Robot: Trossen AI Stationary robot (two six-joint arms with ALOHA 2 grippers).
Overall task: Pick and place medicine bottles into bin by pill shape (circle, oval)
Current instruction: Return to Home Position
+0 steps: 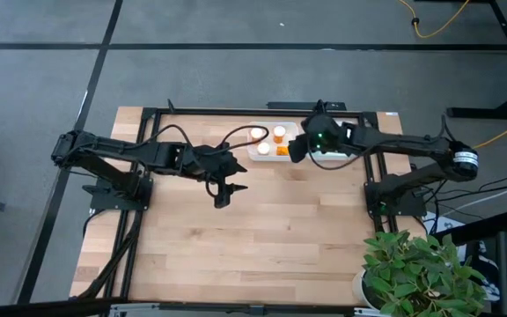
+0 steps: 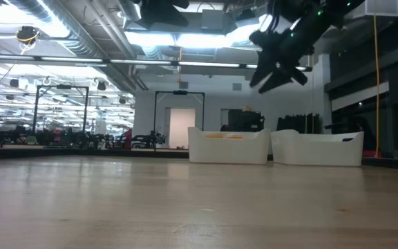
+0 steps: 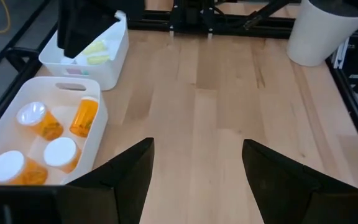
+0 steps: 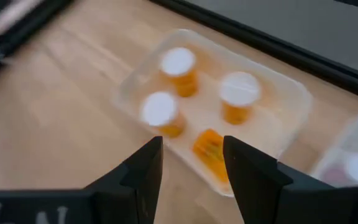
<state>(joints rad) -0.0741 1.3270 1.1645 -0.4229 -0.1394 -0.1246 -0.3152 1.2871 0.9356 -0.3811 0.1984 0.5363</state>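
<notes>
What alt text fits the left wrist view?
Four orange bottles with white caps sit in a white bin on the wooden table; a second white bin next to it holds pale bottles, partly hidden by the right arm. The left gripper hovers with jaws open and empty; a white pot stands farther off.

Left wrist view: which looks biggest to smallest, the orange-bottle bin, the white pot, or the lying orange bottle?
1. orange-bottle bin
2. white pot, though it is farther away and cut off, so unsure
3. lying orange bottle
</notes>
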